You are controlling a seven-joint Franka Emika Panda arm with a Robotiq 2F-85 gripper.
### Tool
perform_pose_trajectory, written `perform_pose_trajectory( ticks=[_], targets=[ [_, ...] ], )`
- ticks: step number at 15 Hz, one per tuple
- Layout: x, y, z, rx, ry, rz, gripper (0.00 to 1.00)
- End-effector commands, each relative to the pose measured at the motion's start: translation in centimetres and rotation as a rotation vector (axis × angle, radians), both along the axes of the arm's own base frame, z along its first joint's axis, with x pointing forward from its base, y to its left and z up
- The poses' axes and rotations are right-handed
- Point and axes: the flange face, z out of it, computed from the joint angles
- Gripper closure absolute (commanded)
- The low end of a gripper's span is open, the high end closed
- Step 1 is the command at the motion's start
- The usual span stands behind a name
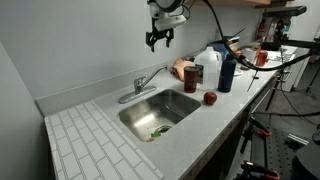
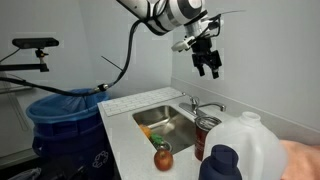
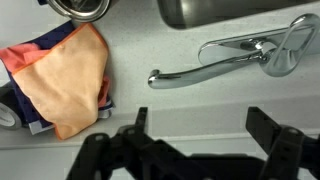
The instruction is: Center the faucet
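Observation:
The chrome faucet (image 1: 143,85) stands on the counter behind the steel sink (image 1: 160,110). Its long thin spout points off to one side along the back of the counter, not over the basin. It shows in both exterior views (image 2: 203,106) and in the wrist view (image 3: 222,60), where the spout tip lies at the left and the base at the right. My gripper (image 1: 159,38) hangs open and empty high above the counter, well above the faucet; it also shows in an exterior view (image 2: 208,65). In the wrist view its two fingers (image 3: 200,125) are spread wide apart.
A red apple (image 1: 210,98), a dark can (image 1: 191,77), a white jug (image 1: 209,66) and a blue bottle (image 1: 227,70) stand beside the sink. An orange cloth (image 3: 65,78) lies near the faucet. A blue bin (image 2: 65,125) stands beside the counter's front edge.

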Motion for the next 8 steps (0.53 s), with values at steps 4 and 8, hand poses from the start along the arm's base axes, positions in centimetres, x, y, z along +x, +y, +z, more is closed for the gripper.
perform_pose_trajectory(
  ticks=[4,8],
  targets=[
    [4.9,-3.0,-4.2,0.001,0.008,-0.045,0.0],
    [7.1,-4.8,-6.7,-0.029,0.011,-0.068,0.0]
  ],
)
